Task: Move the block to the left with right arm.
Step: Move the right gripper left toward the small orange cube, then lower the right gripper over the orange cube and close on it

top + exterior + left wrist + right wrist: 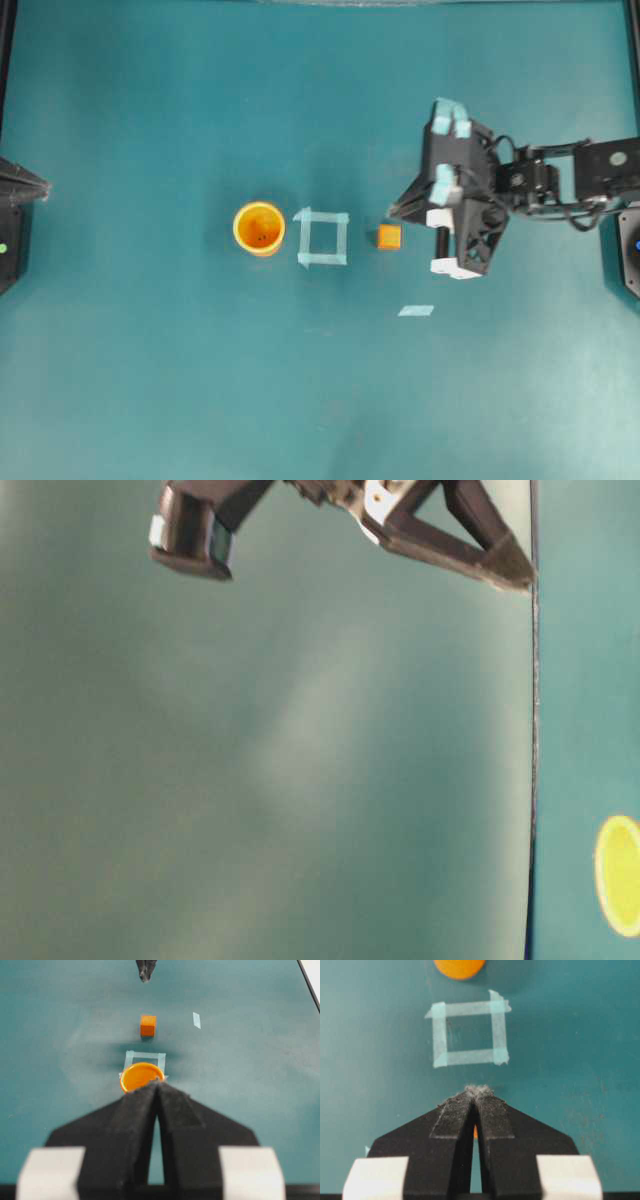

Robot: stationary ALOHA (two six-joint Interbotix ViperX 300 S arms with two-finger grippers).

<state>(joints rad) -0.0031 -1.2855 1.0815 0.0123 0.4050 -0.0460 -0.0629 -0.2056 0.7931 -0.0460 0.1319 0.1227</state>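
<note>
Here the closed right tool (476, 1091) hides most of the block (475, 1132).

The table (150, 380) is a flat teal all over. The block (389, 236) is plain orange; the cup (259, 228), at nine o'clock from it, is yellow-orange with a darker orange inside. Between them the tape square (323, 238) is pale blue, as is a loose tape strip (416, 311) at five o'clock from the block. The right arm (560, 180) is black; its right gripper (398, 210) carries white parts and teal tape. The left gripper (156, 1091) is black with white blocks.
</note>
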